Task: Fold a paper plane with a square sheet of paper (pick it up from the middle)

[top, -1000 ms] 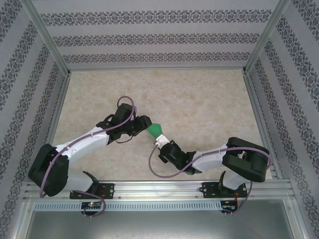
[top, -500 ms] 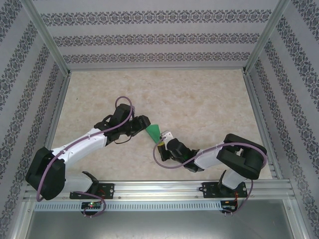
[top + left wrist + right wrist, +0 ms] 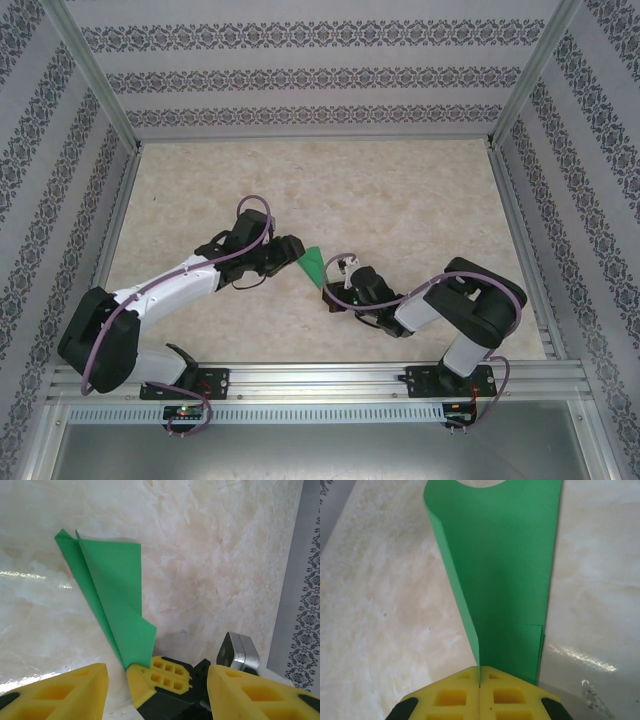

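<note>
The bright-green paper plane [image 3: 313, 265] is a slim folded wedge held between the two arms at mid-table. My right gripper [image 3: 479, 676] is shut on its narrow end, with the centre crease running into the seam between the yellow pads; the wings [image 3: 505, 575] spread away from me. In the left wrist view the plane [image 3: 117, 595] rises from the right gripper's shut fingers [image 3: 162, 676]. My left gripper [image 3: 157, 675] is open, its yellow fingers [image 3: 75, 692] standing either side of that grip without touching the paper. From above, the left gripper [image 3: 292, 250] sits just left of the plane.
The beige marbled tabletop [image 3: 400, 200] lies bare behind the arms. Patterned walls and metal frame posts [image 3: 510, 200] close in the sides and back. The rail [image 3: 320, 378] holding both bases runs along the near edge.
The right arm has folded in, its wrist swinging round, and the gripper with the plane has shifted a little. The paper now shows as a flatter, sharper triangle. The left arm has barely moved.
</note>
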Action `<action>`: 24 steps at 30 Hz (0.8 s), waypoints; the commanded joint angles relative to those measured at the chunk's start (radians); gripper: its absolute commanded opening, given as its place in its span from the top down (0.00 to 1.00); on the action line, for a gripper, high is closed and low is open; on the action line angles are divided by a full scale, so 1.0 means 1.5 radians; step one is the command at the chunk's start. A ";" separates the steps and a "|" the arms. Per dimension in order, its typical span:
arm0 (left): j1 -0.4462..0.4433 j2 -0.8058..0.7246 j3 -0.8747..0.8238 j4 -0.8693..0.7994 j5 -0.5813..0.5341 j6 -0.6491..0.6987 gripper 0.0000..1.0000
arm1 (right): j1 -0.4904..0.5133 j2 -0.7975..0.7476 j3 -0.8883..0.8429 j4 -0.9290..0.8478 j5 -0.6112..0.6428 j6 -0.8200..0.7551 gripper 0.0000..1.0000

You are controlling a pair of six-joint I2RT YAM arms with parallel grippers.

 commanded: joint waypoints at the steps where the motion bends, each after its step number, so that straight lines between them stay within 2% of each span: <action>1: -0.002 0.021 -0.005 0.040 0.027 0.016 0.45 | -0.027 0.039 0.003 0.000 -0.078 0.067 1.00; 10: -0.026 0.115 0.027 0.097 0.103 0.043 0.46 | -0.084 0.066 0.003 -0.002 -0.174 0.146 1.00; 16: -0.047 0.175 0.044 0.163 0.126 0.034 0.47 | -0.098 0.059 0.040 -0.083 -0.186 0.149 1.00; 24: -0.049 0.226 0.044 0.235 0.124 0.030 0.47 | -0.112 0.072 0.039 -0.085 -0.196 0.182 1.00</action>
